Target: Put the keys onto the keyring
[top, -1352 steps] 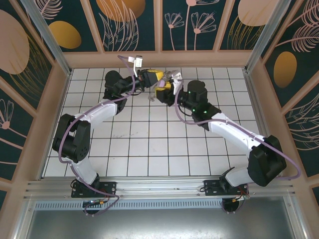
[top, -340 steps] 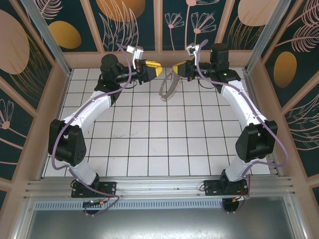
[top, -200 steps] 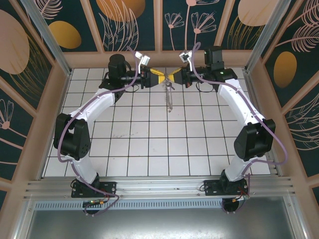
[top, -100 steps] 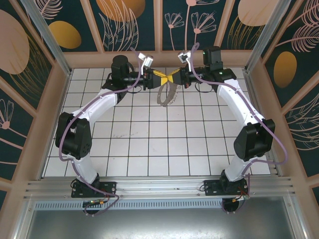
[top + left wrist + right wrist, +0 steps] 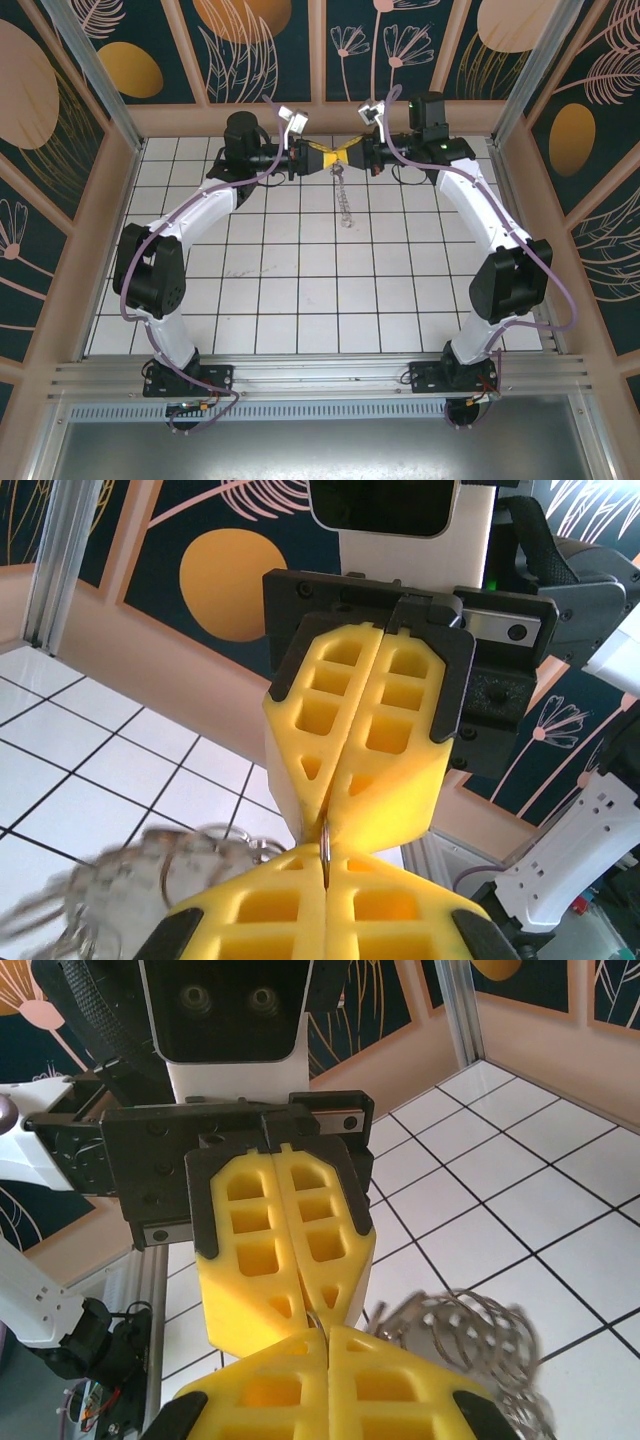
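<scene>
At the far end of the white tiled table [image 5: 300, 290], just in front of the pale wooden back rail [image 5: 180, 120], we see the 2 arms reach inward so that the left gripper [image 5: 326, 157] and the right gripper [image 5: 349, 156] meet tip to tip above the tiles. Each carries 2 yellow, honeycomb-moulded plastic fingers, and both pairs are pressed fully together, with no gap along either seam.

From the left wrist camera we look over the left gripper's own fingers [image 5: 260, 915] at the bottom of the view. The right gripper's fingers [image 5: 350, 730] point down at them. A thin metal wire [image 5: 325, 842] crosses the small space between the 2 sets of tips and disappears into both seams. That wire belongs to the keyring [image 5: 344, 195], a dangling chain of linked metal rings, so both grippers pinch it at nearly the same spot.

From overhead the keyring hangs below the joined tips as a narrow strip, its lower end toward the near side and slightly to the right. That end hangs clear of the tiles. In the left wrist view it is a blurred grey smear at the lower left of the tips. In the right wrist view it is a blurred tangle of metal coils at the lower right.
</scene>
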Robot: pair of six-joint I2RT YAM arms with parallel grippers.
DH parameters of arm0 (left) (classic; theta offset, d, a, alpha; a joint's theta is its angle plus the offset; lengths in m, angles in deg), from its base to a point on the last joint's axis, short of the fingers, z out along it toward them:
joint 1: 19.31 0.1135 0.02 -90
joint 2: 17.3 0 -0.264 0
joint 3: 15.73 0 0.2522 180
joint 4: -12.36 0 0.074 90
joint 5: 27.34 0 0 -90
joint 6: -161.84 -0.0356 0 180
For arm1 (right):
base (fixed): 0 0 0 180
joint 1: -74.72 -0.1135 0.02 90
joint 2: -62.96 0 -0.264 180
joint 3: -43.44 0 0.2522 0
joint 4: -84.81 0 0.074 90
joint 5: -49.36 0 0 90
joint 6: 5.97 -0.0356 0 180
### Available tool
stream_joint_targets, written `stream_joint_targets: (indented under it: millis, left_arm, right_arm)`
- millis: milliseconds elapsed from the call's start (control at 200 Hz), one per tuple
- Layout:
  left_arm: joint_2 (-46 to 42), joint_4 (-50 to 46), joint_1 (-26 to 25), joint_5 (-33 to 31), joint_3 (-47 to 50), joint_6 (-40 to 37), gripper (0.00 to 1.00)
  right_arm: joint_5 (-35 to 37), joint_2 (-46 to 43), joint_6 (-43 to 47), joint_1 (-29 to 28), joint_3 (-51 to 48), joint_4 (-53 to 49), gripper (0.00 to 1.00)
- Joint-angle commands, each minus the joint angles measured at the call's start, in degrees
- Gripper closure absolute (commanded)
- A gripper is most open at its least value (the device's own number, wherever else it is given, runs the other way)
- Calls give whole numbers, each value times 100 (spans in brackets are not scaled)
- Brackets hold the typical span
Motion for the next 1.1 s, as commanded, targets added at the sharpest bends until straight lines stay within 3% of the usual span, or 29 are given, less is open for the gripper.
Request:
stream_joint_targets:
  millis: [0,145,305,510,826,1096]
  left_arm:
    - [-80,729,-115,27,103,253,100]
    - [-244,1121,-113,-119,293,476,100]
    - [-379,1672,-115,-169,503,843,100]
    - [-552,2210,-115,-320,816,1209,100]
    - [-818,2902,-150,-560,1188,1797,100]
    - [-866,2955,-202,-560,1304,1817,100]
  right_arm:
    - [18,-245,-252,-12,-236,547,84]
    - [381,-1042,-972,172,-1232,1716,68]
    - [1054,-1958,-1854,222,-2741,3309,63]
    - [1927,-2368,-2696,5,-3976,4737,57]
    - [3141,-2524,-2328,-1051,-4482,5100,51]
    - [3345,-2437,-2171,-1122,-4374,5074,51]
